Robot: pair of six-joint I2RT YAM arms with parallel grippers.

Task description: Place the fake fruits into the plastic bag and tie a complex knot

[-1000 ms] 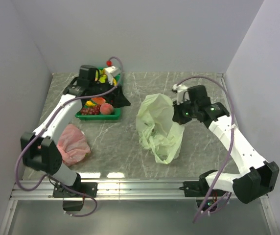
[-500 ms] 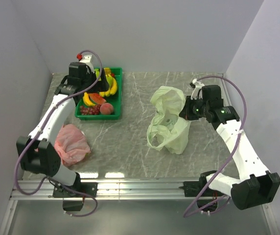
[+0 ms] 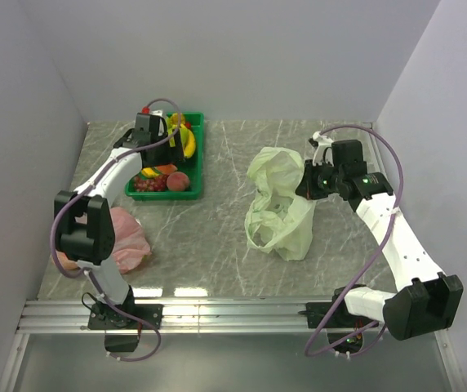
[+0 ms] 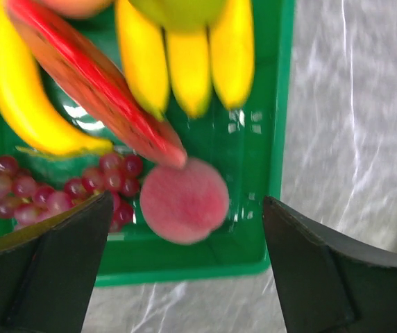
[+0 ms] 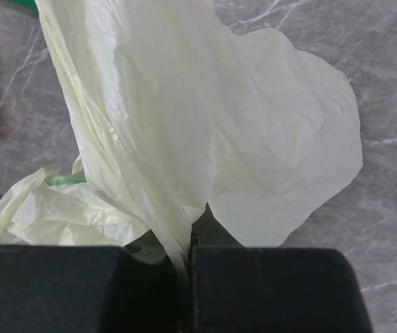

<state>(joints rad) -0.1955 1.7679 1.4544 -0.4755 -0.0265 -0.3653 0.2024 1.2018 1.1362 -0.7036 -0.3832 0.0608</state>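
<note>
Pink plastic bag point(image 3: 123, 245) lies crumpled nearest my bases, at the left of the grey marbled table point(image 3: 209, 245). Further in, right of centre, the pale green plastic bag point(image 3: 281, 220) rests on the table. Its upper part is drawn up to where my right gripper point(image 3: 305, 186) is pinched tight on a fold of its film. Farthest back on the left, the fake fruits point(image 3: 168, 175) sit in a green tray point(image 4: 282, 104): bananas point(image 4: 188, 59), a watermelon slice point(image 4: 94, 90), grapes point(image 4: 25, 191) and a peach point(image 4: 184, 208). My left gripper point(image 4: 188, 201) hovers above the tray, fingers spread wide and holding nothing, with the peach below the gap.
</note>
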